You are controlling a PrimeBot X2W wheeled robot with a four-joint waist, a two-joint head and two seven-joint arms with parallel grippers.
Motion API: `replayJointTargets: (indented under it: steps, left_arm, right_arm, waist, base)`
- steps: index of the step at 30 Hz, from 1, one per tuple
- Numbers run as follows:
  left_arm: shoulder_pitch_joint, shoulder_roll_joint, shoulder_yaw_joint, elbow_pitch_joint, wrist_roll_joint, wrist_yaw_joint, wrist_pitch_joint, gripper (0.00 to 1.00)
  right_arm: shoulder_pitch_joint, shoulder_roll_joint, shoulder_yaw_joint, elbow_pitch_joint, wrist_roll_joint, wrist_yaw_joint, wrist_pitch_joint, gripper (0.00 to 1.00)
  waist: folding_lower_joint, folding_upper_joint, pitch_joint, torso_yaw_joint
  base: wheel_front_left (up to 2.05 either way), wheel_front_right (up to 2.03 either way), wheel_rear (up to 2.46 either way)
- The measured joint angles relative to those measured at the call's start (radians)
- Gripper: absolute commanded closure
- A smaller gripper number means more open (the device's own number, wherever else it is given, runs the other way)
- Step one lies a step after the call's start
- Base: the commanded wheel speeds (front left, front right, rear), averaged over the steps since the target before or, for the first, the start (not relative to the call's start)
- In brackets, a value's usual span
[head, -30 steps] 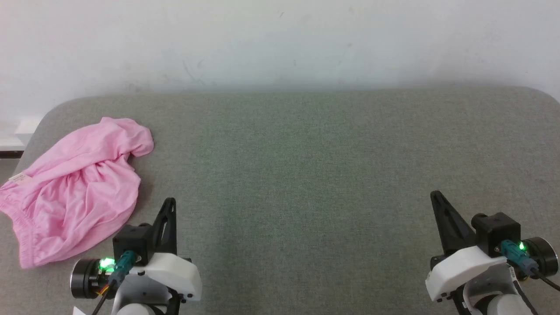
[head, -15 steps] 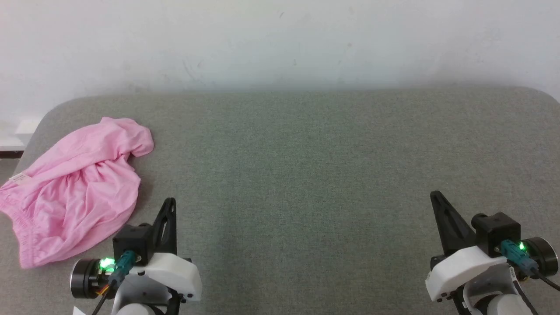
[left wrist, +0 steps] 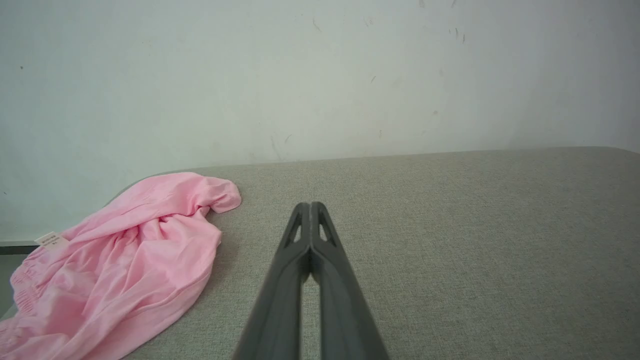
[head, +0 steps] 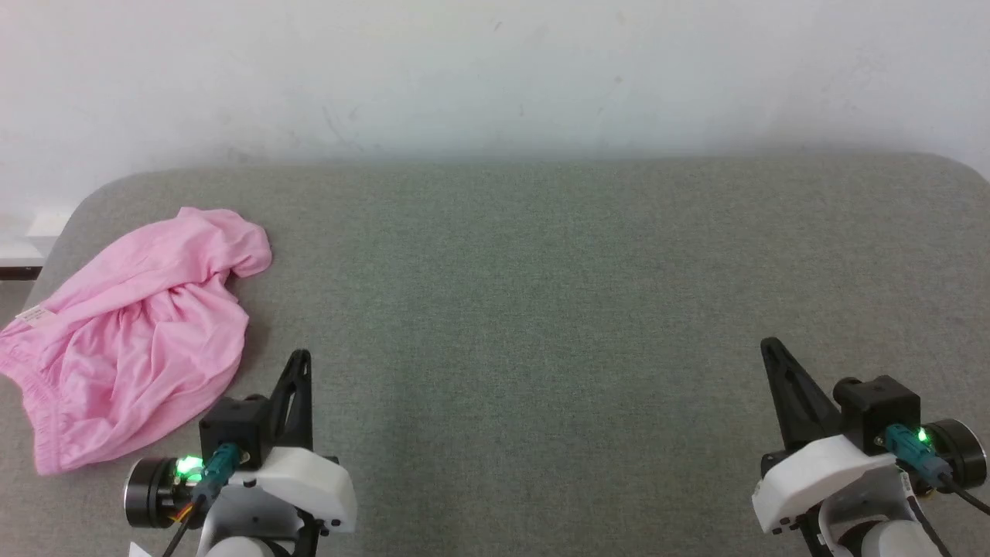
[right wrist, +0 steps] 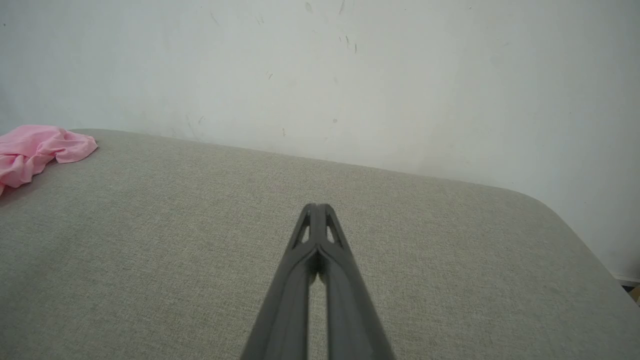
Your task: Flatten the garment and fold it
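Garment point(head: 135, 333): light pink thin cloth, lying crumpled in a heap on the left part of the desk point(head: 541, 309), close to the rounded rear left corner. The folds hide its outline, and front and back cannot be told apart. The gathered waistband point(head: 39, 410) runs along the heap's left side, at or near the desk's left rim. Whether it hangs over the rim cannot be told. The head view cuts the cloth off at its left border. A small white label point(head: 32, 313) sits at the upper left of the heap; its print is too small to read.

In the left wrist view the garment point(left wrist: 125, 270) lies left of the fingers and apart from them, with its lower left corner out of frame. The label point(left wrist: 51, 240) shows again there. The right wrist view catches one bunched end of the garment point(right wrist: 35, 147) at the left border.

Left gripper point(head: 302, 357): raised above the desk at the near left, just right of the heap, not touching it. Its body is cut by the bottom border. Jaws pressed together at the tips, nothing between them, confirmed in its own wrist view point(left wrist: 311, 205).

Right gripper point(head: 767, 344): near right, well apart from the cloth, over bare grey covering. Jaws likewise closed tip to tip and empty point(right wrist: 316, 206).

Behind the desk is a pale scuffed wall point(head: 495, 70). The desk's near edge is out of frame.
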Motion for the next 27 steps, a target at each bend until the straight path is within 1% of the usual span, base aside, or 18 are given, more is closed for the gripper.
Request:
replayJointTargets:
  steps: [9, 10, 20, 27]
  left_arm:
    - [0.0, 0.0, 0.0, 0.0, 0.0, 0.0, 0.0, 1.0]
    - [0.0, 0.0, 0.0, 0.001, 0.0, 0.0, 0.0, 0.0]
    - [0.0, 0.0, -0.004, 0.003, -0.002, 0.001, -0.006, 0.0]
    - [0.0, 0.0, -0.01, 0.006, -0.007, 0.009, -0.02, 0.0]
  right_arm:
    - [0.0, 0.0, 0.0, 0.0, 0.0, 0.0, 0.0, 1.0]
    - [0.0, 0.0, 0.0, 0.001, 0.001, 0.0, 0.0, 0.0]
    - [0.0, -0.001, -0.002, 0.008, 0.014, 0.0, -0.004, 0.0]
    - [0.002, -0.001, -0.009, 0.015, 0.037, 0.0, -0.021, 0.0]
  waist:
    - [0.0, 0.0, 0.0, 0.0]
    - [0.0, 0.0, 0.0, 0.0]
    - [0.0, 0.0, 0.0, 0.0]
    - [0.0, 0.0, 0.001, 0.0]
  base:
    - [0.0, 0.0, 0.0]
    - [0.0, 0.0, 0.0]
    - [0.0, 0.0, 0.0]
    - [0.0, 0.0, 0.0]
